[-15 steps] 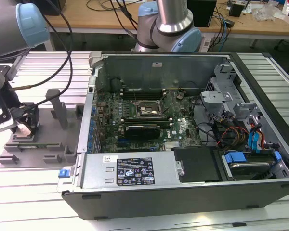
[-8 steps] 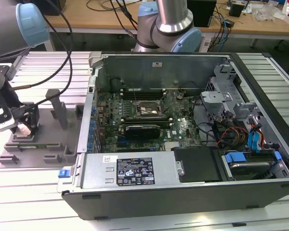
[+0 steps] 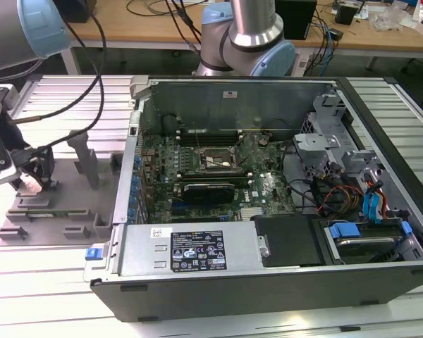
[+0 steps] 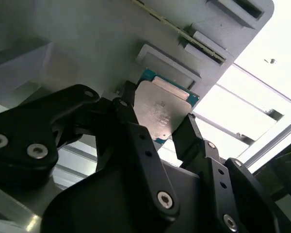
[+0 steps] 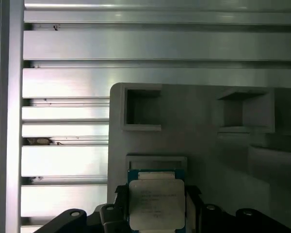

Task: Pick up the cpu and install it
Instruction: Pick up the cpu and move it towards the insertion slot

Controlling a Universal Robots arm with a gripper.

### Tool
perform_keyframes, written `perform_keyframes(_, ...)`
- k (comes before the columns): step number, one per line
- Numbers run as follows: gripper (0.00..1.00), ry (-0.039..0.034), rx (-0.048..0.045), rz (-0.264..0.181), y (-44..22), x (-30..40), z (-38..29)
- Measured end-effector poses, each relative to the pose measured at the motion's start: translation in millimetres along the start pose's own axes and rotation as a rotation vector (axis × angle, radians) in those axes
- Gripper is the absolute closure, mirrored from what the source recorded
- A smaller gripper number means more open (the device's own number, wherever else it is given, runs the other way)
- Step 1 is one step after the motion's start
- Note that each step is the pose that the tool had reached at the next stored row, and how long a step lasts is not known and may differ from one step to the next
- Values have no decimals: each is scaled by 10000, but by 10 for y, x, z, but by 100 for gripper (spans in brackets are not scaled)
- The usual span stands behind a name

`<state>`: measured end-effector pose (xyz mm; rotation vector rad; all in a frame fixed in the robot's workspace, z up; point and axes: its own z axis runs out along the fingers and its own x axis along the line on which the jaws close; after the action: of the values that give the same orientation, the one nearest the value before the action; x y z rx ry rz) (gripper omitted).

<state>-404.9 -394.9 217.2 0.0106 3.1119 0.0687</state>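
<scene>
The gripper (image 3: pixel 29 179) hangs at nine o'clock in the exterior view, over the grey parts tray (image 3: pixel 63 218) on the slatted aluminium table (image 3: pixel 56 98). Its jaws are closed on the cpu (image 4: pixel 160 109): in both wrist views the black fingers (image 4: pixel 133 136) press two opposite edges of the chip, silvery top facing the cameras. Whether the cpu touches the tray I cannot tell. The open computer case (image 3: pixel 268 274) lies at three o'clock from the tray, its motherboard socket (image 3: pixel 215 160) well apart from the chip
</scene>
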Motion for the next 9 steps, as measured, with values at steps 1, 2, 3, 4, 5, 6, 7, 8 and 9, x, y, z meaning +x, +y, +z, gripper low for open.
perform_keyframes(1, 45, 0, 0, 0, 5, -3, -113)
perform_keyframes(2, 45, 1, 1, 0, 9, -6, -210)
perform_keyframes(3, 45, 0, 0, 0, 11, -7, -248)
perform_keyframes(4, 45, 1, 1, 0, 14, -9, -315)
perform_keyframes(5, 45, 0, 0, 0, 15, -10, -343)
perform_keyframes(6, 45, 1, 0, 0, 17, -11, -386)
perform_keyframes(7, 45, 0, 1, 0, 18, -12, -415)
perform_keyframes(8, 45, 0, 0, 0, 19, -12, -429)
perform_keyframes(9, 45, 0, 0, 0, 19, -13, -435)
